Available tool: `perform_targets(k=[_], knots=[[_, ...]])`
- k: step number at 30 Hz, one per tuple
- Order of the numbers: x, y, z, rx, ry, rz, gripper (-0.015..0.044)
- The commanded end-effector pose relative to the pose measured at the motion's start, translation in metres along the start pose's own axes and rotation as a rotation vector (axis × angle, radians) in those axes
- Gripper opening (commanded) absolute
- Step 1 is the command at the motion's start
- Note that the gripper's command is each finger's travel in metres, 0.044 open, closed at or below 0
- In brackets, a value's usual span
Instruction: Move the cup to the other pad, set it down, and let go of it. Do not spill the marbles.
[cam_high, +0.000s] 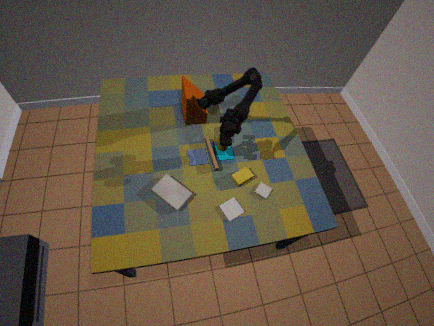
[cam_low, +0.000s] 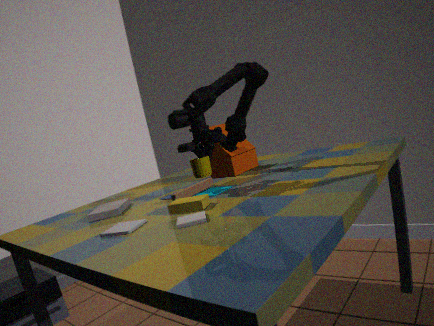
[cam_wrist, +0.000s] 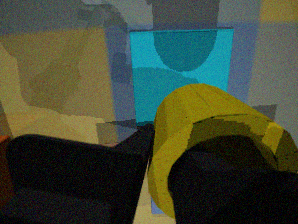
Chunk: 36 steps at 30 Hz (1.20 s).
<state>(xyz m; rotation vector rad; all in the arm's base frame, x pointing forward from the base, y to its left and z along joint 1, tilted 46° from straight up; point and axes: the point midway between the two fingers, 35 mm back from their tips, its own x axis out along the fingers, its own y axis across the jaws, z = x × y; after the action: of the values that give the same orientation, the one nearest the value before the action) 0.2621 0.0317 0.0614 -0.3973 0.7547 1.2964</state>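
While I look for any brand, label or lettering, I find none that I can read in any view. My hand (cam_low: 199, 150) is nearly closed, and it grips the yellow cup (cam_wrist: 200, 130) by its wall, one dark finger (cam_wrist: 75, 170) outside the cup and the other inside its mouth. From the exterior view the cup (cam_low: 201, 167) hangs under the hand, lifted off the patchwork worktop (cam_low: 280, 230) and roughly upright. I cannot see the marbles in any view.

Directly below and just ahead of the hand lies the cyan pad (cam_wrist: 182, 70), with the cup's round shadow on its far edge. Seen from the top, the cup is over that cyan pad (cam_high: 225, 153). To one side of the hand lies a wooden bar (cam_high: 212, 154), with a blue pad (cam_high: 198, 157) just beyond it. Behind the hand stands an orange block (cam_low: 232, 155). Farther out in front of the hand lie a yellow block (cam_high: 243, 175) and three white slabs (cam_high: 172, 191), well apart from it.
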Motion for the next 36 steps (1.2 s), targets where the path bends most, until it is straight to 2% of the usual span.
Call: perform_targets(k=[1,36], knots=[[-0.001,0.005,0.011,-0.002,-0.005,-0.002,0.0],[0.038,0.005,0.014,-0.002,-0.005,-0.002,0.0]])
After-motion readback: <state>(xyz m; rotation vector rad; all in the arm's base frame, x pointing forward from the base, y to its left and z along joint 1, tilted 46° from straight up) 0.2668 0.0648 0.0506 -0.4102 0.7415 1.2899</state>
